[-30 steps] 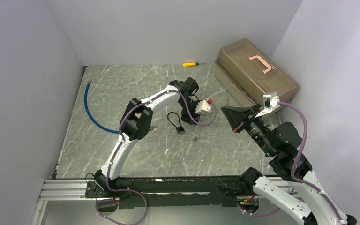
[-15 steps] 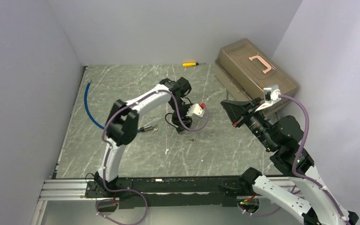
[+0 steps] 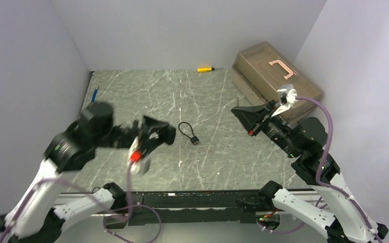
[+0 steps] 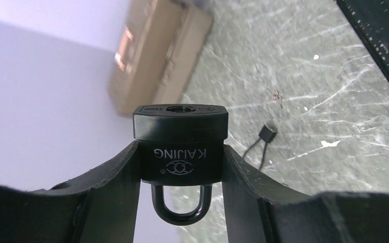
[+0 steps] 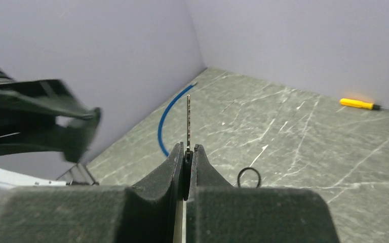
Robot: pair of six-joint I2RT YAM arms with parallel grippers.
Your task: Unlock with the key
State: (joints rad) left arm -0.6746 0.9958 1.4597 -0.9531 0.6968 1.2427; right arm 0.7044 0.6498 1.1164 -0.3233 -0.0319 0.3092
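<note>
A black padlock (image 4: pixel 181 132) marked KAIJING sits between the pads of my left gripper (image 4: pixel 180 149), which is shut on its body. Its keyhole end tilts toward the wrist camera and its shackle points away from it. In the top view my left gripper (image 3: pixel 166 134) hangs above the near left of the table, pointing right. My right gripper (image 5: pixel 187 148) is shut on the key (image 5: pixel 188 119), whose thin blade sticks straight out past the fingertips. In the top view my right gripper (image 3: pixel 239 115) is raised at the right, facing left toward the left gripper.
A second black lock with a cable loop (image 3: pixel 189 132) lies mid-table, with a small metal item (image 3: pixel 211 148) beside it. A brown toolbox (image 3: pixel 276 76) stands at the back right, a yellow screwdriver (image 3: pixel 205 69) at the back edge and a blue cable (image 5: pixel 169 114) along the left wall.
My left arm has swung from the middle of the table back to the near left, carrying the padlock up off the table. My right gripper has edged slightly left with the key.
</note>
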